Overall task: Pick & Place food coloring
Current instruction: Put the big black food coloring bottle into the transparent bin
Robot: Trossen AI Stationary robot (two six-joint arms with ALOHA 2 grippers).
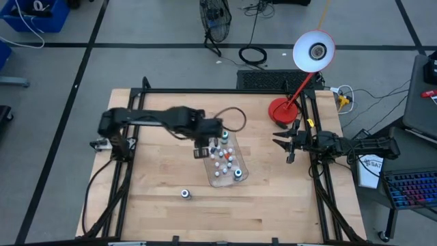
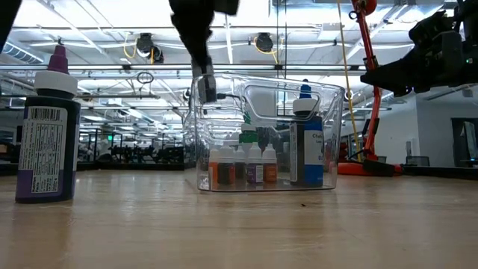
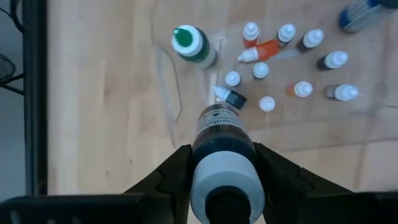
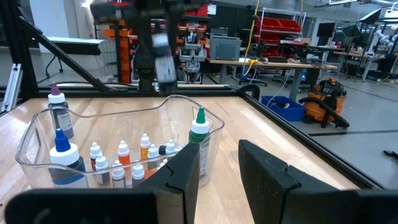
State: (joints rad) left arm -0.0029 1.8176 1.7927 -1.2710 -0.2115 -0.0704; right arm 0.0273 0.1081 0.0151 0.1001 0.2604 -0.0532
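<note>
While the left end effector (image 3: 222,180) hangs over the clear tray (image 1: 240,179), it is clamped on a dark-bodied food coloring bottle (image 3: 222,149) with a pale cap. The left wrist view looks straight down the bottle's length, so its long axis runs vertical, base toward the tray floor. That's the relation that matters: the tray's open interior lies directly beneath the held bottle, near the tray's far end in the high view, and a straight descent looks like the obvious next move.

Inside the tray, a crowd already! A cluster of tiny white-capped bottles (image 3: 303,89) stands on the floor, with one orange bottle (image 3: 266,50) lying tipped on its side. A taller green-capped bottle (image 4: 199,144) stands at one end, a blue-capped bottle (image 2: 305,143) at the other. I'd judge the free floor beneath the held bottle is tight, so the drop could knock a small neighbour.

Out on the counter (image 1: 157,198), a purple-capped bottle (image 2: 46,133) stands upright, well apart from the tray and not yet collected; it appears closer to the left arm.

Over at the counter's right edge, the right end effector (image 1: 289,142) waits, fingers slightly parted around nothing, well away from the tray.
</note>
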